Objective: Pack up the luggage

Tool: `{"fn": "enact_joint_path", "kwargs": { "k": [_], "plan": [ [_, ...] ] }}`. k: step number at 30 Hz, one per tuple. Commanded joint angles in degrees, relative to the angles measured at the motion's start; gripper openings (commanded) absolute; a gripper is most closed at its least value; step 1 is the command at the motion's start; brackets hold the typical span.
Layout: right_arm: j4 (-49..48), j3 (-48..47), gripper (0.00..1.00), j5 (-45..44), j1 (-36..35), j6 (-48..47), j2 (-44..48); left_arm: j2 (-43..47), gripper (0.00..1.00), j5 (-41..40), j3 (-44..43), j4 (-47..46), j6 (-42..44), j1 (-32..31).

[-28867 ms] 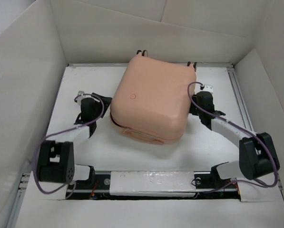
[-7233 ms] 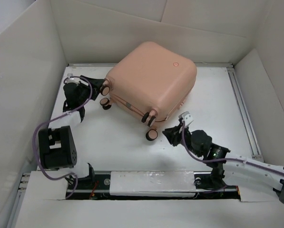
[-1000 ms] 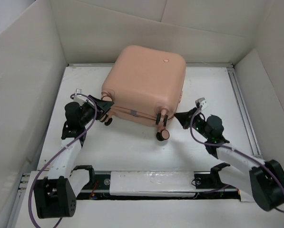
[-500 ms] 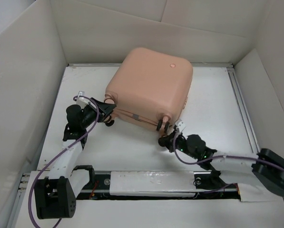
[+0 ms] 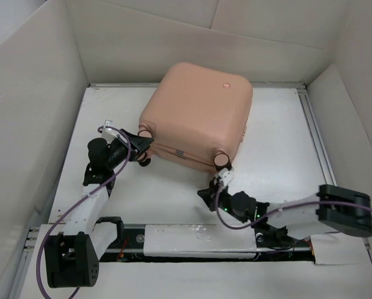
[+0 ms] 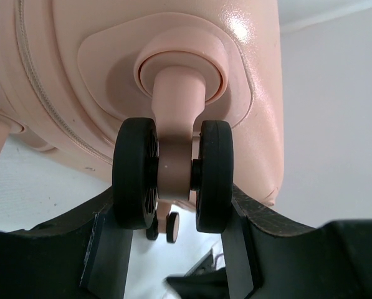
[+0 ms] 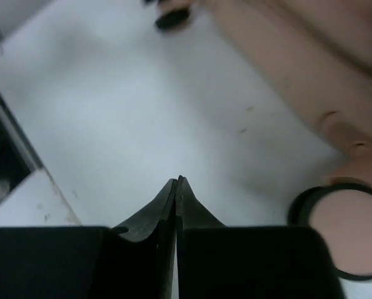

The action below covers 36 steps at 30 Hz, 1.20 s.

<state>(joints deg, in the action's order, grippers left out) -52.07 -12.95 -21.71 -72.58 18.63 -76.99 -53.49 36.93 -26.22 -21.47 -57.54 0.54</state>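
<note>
**Suitcase closed on the table, left claw on a wheel, right claw shut and empty**

The pale peach-pink hard-shell suitcase (image 5: 198, 112) lies closed on its broad side on the white table (image 5: 279, 137). Its wheeled end faces the arms, and its zip seam runs along the near side. It sits directly ahead of the left claw (image 5: 136, 147) and ahead and to the right of the right claw (image 5: 204, 194).

The left claw grips a twin black caster wheel on a pink stem (image 6: 173, 174) at the suitcase's near-left corner. In the left wrist view, one black finger (image 6: 108, 249) presses against the outer face of the left tyre. The other finger presses against the outer face of the right tyre, so the pair of tyres sits clamped between the jaws. The shell's rounded corner fills the view above the claw. One more small twin caster shows below the held wheel, farther along the suitcase.

The right claw (image 7: 176, 182) is fully closed — its two black fingertips meet in a point with nothing between them. It hangs low over bare table, just off the suitcase's near-right corner. It does not touch the surface. A pink-faced, black-rimmed caster wheel (image 7: 348, 233) sits just to the claw's right, apart from the fingers, with the pink shell stretching away beyond it. Another dark wheel (image 7: 172, 18) shows blurred, well ahead of the claw.

White board walls (image 5: 142, 43) stand around the table on three sides.
</note>
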Motion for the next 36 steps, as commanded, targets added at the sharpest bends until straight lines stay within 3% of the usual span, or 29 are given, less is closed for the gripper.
{"fn": "enact_joint_path", "kwargs": {
  "k": [1,6,9,11,17,24,31,36],
  "plan": [
    [4.75,3.44,0.06,-14.9,0.07,8.07,12.7,2.78,0.0,3.15,-1.73,-9.9,-0.12,-0.89],
    [27.52,6.09,0.45,-24.15,0.59,11.86,38.6,2.78,0.0,3.15,-2.26,-9.9,0.4,-0.89],
    [39.19,4.96,0.53,-24.87,4.62,14.58,47.34,3.31,0.0,3.15,-2.26,-9.9,0.41,-0.89],
    [41.52,4.95,0.57,-20.76,9.0,14.59,48.34,3.31,0.0,3.15,-2.26,-9.9,0.41,-0.89],
    [44.08,0.22,0.57,-15.29,17.37,14.59,40.88,3.31,0.0,3.68,-2.26,-9.9,0.94,-0.89],
    [41.7,-7.96,0.61,-9.59,22.63,2.84,29.01,3.31,0.0,3.68,-2.26,-9.9,0.94,-0.89],
    [34.06,-9.2,0.48,13.16,34.06,-7.98,21.8,3.31,0.0,3.68,-2.26,-9.9,0.94,-0.89],
    [30.64,-9.73,0.35,29.32,41.98,-9.14,18.63,3.31,0.0,3.68,-2.26,-9.9,0.94,-0.89]
  ]
}}
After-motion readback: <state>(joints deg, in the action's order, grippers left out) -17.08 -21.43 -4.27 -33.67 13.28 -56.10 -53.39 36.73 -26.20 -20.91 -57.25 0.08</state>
